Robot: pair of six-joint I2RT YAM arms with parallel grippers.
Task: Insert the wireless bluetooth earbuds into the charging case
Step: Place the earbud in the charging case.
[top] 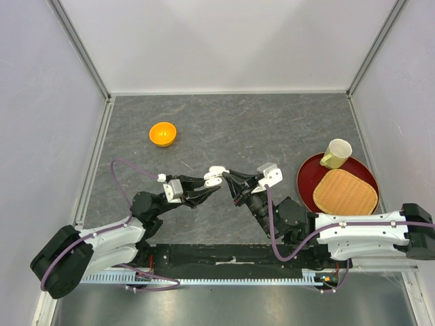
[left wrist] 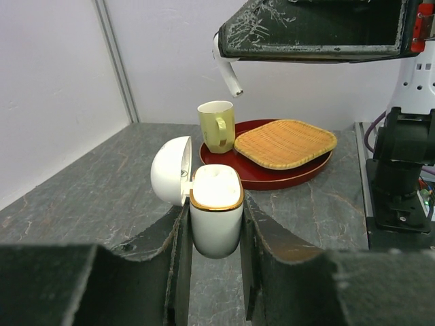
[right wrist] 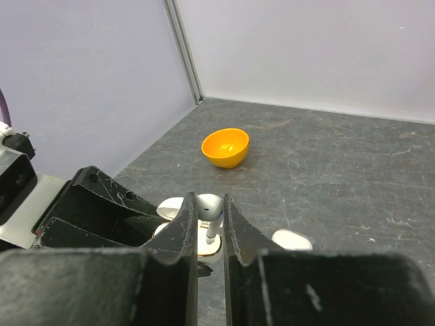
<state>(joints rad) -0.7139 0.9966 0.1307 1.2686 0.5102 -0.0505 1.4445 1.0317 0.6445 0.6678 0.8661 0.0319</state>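
One white earbud [right wrist: 209,208] is clamped by its head between the closed fingers of the right claw [right wrist: 209,201]. Its stem slants down below the fingertips. Beneath that claw the charging case [left wrist: 216,227] is held upright with its gold-rimmed mouth facing up. In the left wrist view the stem tip is seen above the mouth and apart from it. The case body is gripped on both sides by the left claw [left wrist: 215,219], whose fingers are pressed shut against it. The hinged lid [left wrist: 170,170] is swung open and stands just to the left of that claw's left finger.

In the overhead view the two claws are seen tip to tip above the grey table [top: 272,122], with the case between them.

A small white rounded piece [right wrist: 292,239] is noted low and to the right of the right claw's fingers. The view there is too poor for it to be identified, though it may be part of the case.

Ahead of the right claw, well apart, an orange bowl [right wrist: 225,147] sits on the table near the left wall.

Ahead of the left claw, beyond the held case, a round red tray [left wrist: 272,178] rests on the table. On it a pale yellow-green mug [left wrist: 216,125] stands upright with its handle turned toward the claw. Just to the right of the mug a woven straw mat [left wrist: 285,142] lies flat on the tray.
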